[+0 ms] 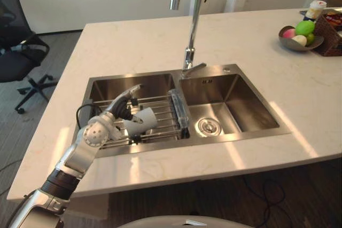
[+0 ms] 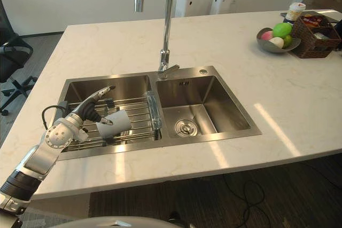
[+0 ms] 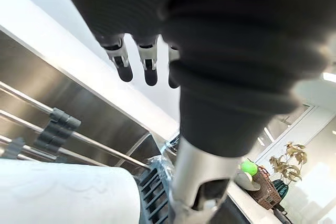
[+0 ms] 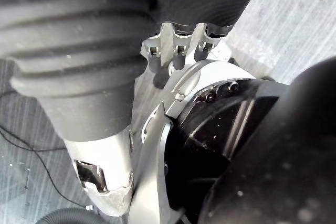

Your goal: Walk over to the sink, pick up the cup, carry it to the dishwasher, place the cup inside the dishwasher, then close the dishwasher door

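Fingers [image 3: 149, 69] of our left hand [image 1: 122, 106] reach out straight and released above the cup [image 1: 143, 121], the thumb apart from them, and we grasp nothing. At the far left, off the bench [image 1: 133, 41], a black office chair [image 1: 16, 52] stands on the floor. The cup lies on its side on the wire rack [image 1: 160, 111] across the left basin of the sink [image 1: 235, 70], just beside our hand; we cannot tell whether they touch. Right of the rack, the faucet [image 1: 191, 25] rises from the sink's back rim, and the right basin shows its drain [image 1: 207, 126]. Near the bench's far right corner sit a bowl [image 1: 307, 46] of fruit and a wicker basket [image 1: 331, 38]. Our right hand [image 4: 178, 56] hangs above the floor, fingers relaxed and holding nothing.
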You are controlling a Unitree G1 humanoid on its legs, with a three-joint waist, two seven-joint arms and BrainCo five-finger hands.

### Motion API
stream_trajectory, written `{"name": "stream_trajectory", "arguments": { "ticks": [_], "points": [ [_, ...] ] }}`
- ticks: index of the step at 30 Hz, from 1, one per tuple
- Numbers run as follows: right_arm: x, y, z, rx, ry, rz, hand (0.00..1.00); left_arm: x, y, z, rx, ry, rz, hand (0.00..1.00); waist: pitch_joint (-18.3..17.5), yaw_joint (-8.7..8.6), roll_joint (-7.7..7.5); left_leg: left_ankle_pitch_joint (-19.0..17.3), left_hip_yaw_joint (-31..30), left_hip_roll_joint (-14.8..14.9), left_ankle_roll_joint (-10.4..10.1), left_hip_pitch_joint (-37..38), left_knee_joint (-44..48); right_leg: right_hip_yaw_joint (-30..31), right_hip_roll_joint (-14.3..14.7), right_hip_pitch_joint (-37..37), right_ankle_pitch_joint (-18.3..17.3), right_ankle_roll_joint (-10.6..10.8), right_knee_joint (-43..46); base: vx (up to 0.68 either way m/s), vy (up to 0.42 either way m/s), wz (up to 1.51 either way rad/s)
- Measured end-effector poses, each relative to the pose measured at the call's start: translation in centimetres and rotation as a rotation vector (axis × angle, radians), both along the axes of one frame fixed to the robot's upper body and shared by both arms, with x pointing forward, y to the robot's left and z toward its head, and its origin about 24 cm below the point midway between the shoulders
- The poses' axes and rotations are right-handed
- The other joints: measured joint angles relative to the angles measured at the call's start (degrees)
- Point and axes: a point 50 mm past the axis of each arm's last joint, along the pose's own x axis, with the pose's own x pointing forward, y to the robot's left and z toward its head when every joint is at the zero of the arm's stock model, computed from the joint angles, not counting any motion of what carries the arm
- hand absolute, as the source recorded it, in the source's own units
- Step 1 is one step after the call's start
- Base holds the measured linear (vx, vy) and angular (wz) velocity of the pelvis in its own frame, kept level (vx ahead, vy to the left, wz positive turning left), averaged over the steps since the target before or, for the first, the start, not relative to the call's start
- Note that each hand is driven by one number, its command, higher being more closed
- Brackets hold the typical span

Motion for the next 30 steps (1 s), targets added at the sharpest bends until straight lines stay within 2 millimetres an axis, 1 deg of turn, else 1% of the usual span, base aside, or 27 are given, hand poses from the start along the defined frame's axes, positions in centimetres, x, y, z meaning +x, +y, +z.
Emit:
{"name": "stream_trajectory", "arguments": {
  "ticks": [2,5,12,15,23,30],
  "points": [
    [0.0,0.0,0.0,0.002,0.001,-0.002,0.0,-0.1,-0.3,-0.8,0.041,0.02,-0.01,0.0,0.0,-0.2,-0.01,-0.1,0.5,0.0,0.0,0.1,0.0,0.5,0.0,-0.1,0.0,0.0,0.0,-0.02,-0.004,-0.09],
    [-0.1,0.1,0.0,0.009,0.001,-0.009,0.0,-0.1,-0.2,-2.0,0.079,0.056,-0.002,0.0,0.0,-0.12,0.03,-0.4,1.7,0.1,-0.1,0.6,0.0,1.7,0.1,-0.4,0.2,-0.1,0.0,-0.02,-0.001,-0.2],
    [0.1,0.6,-0.1,0.021,-0.002,-0.018,0.0,0.1,0.4,-3.8,0.103,0.125,0.037,0.0,0.1,-1.22,-0.06,-0.9,3.3,0.2,-0.2,1.2,0.2,3.1,0.2,-0.6,0.3,0.0,0.0,-0.02,-0.006,-0.12],
    [0.0,0.9,-0.1,0.024,0.0,-0.007,0.0,0.1,0.1,-4.8,0.11,0.144,0.046,0.0,0.2,-1.2,-0.2,-1.3,4.3,0.4,-0.3,1.5,0.3,4.0,0.4,-0.8,0.3,0.0,0.0,-0.02,-0.01,-0.13],
    [0.0,1.1,0.0,0.028,-0.006,0.0,0.0,0.6,0.3,-5.6,0.143,0.128,0.105,0.0,0.4,-1.46,-0.39,-2.0,5.4,0.5,-0.3,1.8,1.0,5.0,0.6,-0.8,0.3,0.0,0.0,-0.02,-0.013,-0.08],
    [-0.1,1.2,0.0,0.032,-0.007,-0.005,0.0,0.5,0.9,-6.8,0.272,0.123,0.133,0.0,0.4,-1.46,-0.49,-2.3,6.3,0.9,-0.6,2.1,1.1,5.9,1.0,-0.9,0.4,-0.1,0.0,-0.03,-0.021,-0.07]
  ]
}}
